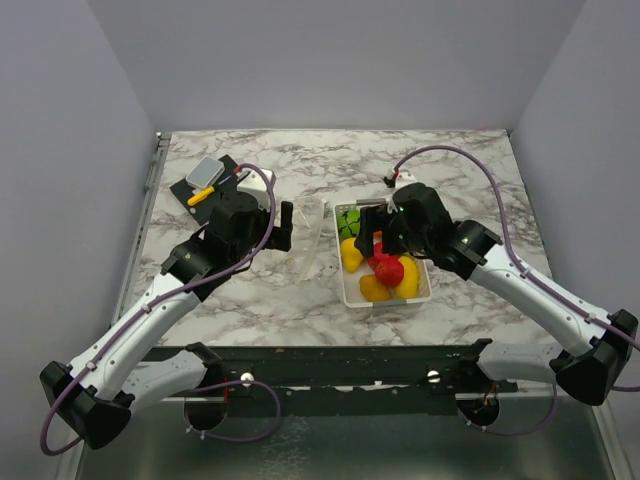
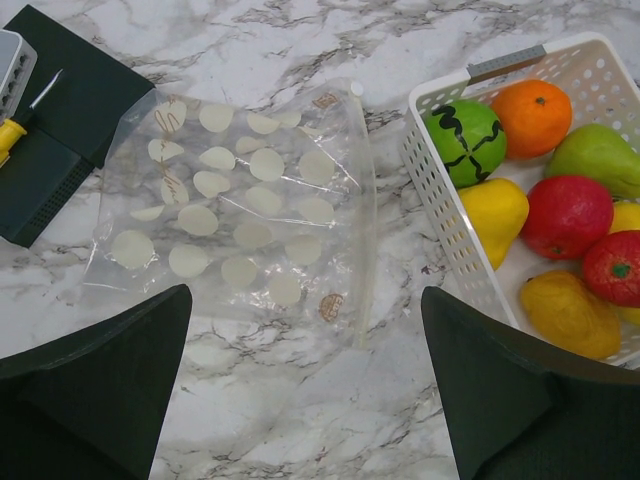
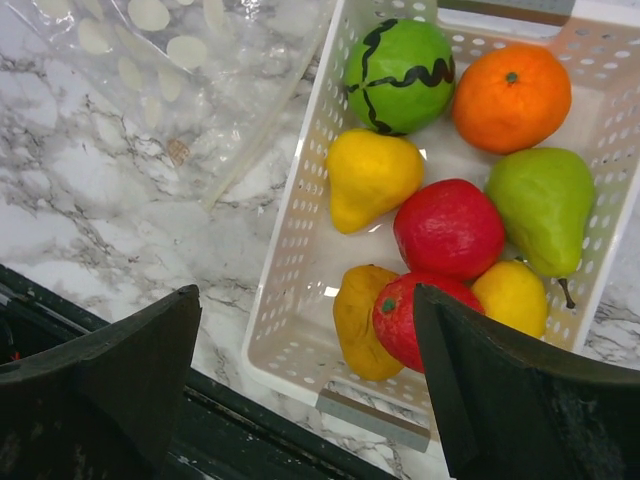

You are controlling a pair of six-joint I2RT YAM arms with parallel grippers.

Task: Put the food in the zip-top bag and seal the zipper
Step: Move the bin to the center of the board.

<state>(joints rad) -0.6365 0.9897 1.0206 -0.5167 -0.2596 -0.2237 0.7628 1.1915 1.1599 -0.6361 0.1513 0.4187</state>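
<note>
Along the length of the white tray (image 3: 285, 300), on a marbled surface (image 2: 300, 40): the food, eight pieces, all inside the tray.
- Nearest: a yellow-orange piece (image 3: 360, 320), a red tomato-like piece (image 3: 400, 318) touching it, and a small yellow fruit (image 3: 512, 293).
- Mid-tray: a yellow pear (image 3: 372, 177), a red round fruit (image 3: 448, 228) and a green pear (image 3: 543, 207).
- Far end of the tray: a green melon with black stripes (image 3: 400, 75) and an orange (image 3: 511, 95), side by side.

Right gripper (image 3: 305, 320): held above the tray, jaws spread wide, pinching nothing.

Zip-top bag (image 2: 240, 200): clear, printed with pale dots, lying flat just left of the tray and apart from it.

Zipper (image 2: 366, 200): along the bag edge that faces the tray. Whether it is pressed closed cannot be told.

Left gripper (image 2: 305, 330): left of the tray, on the bag's other side, jaws spread wide, holding nothing.

Far left of the tray: a dark mat (image 1: 215, 180) carrying a grey block (image 1: 205, 172) and a yellow-handled tool (image 1: 201, 195).
</note>
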